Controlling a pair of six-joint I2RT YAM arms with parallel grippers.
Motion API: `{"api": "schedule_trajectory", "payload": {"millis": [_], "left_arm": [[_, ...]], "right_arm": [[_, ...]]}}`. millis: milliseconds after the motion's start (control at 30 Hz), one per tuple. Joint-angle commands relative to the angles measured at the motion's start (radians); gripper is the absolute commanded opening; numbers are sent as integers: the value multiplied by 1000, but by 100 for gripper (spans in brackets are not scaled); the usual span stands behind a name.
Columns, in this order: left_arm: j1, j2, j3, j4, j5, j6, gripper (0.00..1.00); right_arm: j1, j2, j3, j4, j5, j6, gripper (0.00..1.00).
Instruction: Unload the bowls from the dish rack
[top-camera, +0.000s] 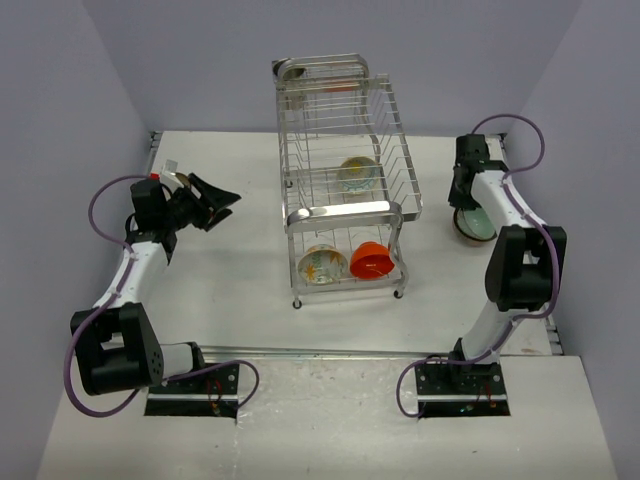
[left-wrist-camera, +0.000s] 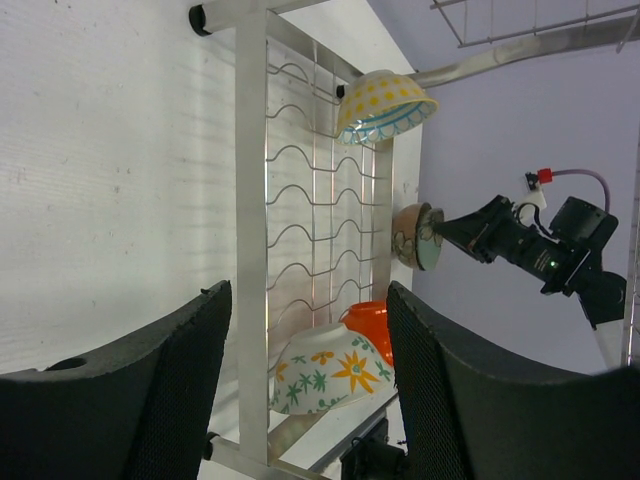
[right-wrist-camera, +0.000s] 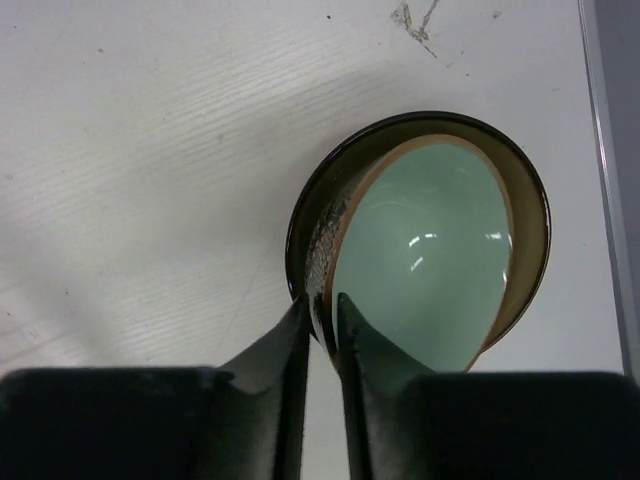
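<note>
Green bowl (right-wrist-camera: 430, 250): it is seen tilted on edge on the bench (top-camera: 230, 280), to the right of the dish rack (top-camera: 345, 210) and apart from it. It appears to lean inside a dark-rimmed bowl (right-wrist-camera: 530, 215), but true nesting cannot be told.
Right pincer (right-wrist-camera: 320, 310): it is clamped on the green bowl's rim, with 1 finger inside the wall and 1 outside.
Left pincer (left-wrist-camera: 305, 298): its fingers are spread wide with nothing between them. It is held above the bench, well apart from the rack on its left side, and is pointed toward it.
Bowls in the rack: 3 are counted. A dotted bowl (top-camera: 357, 175) is stood on the lower tier, toward the back. A flowered bowl (top-camera: 322, 264) and an orange bowl (top-camera: 371, 260) are set side by side on the lower tier, just beside each other.
Handling: the bowls are judged to be glazed ceramic, so they are stiff, fairly weighty for their size, slick at the surface, and easily chipped against wire or against one another.
Hold: a rim pinch is suggested, 1 finger in and 1 out, taken where the rim is clear of the wires.
Risk: a glazed rim may be expected to swivel in so narrow a pinch. A slow lift and a seated release are advised.
</note>
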Motion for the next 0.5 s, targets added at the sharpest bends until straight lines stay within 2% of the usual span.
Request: {"api": "schedule_trajectory", "payload": {"millis": [0, 67, 267, 333, 467], "left_arm": [[-4, -24, 43, 3, -4, 35, 65], [-4, -24, 46, 2, -1, 33, 65], [-4, -27, 49, -3, -1, 32, 65], [-4, -27, 49, -3, -3, 32, 65], [-4, -25, 47, -1, -9, 32, 65]], "right_arm": [[5, 0, 63, 4, 35, -21, 21], [5, 8, 67, -2, 32, -20, 28], [34, 10, 70, 0, 50, -17, 30], [40, -18, 57, 7, 50, -15, 36], [74, -74, 54, -10, 69, 0, 42]]}}
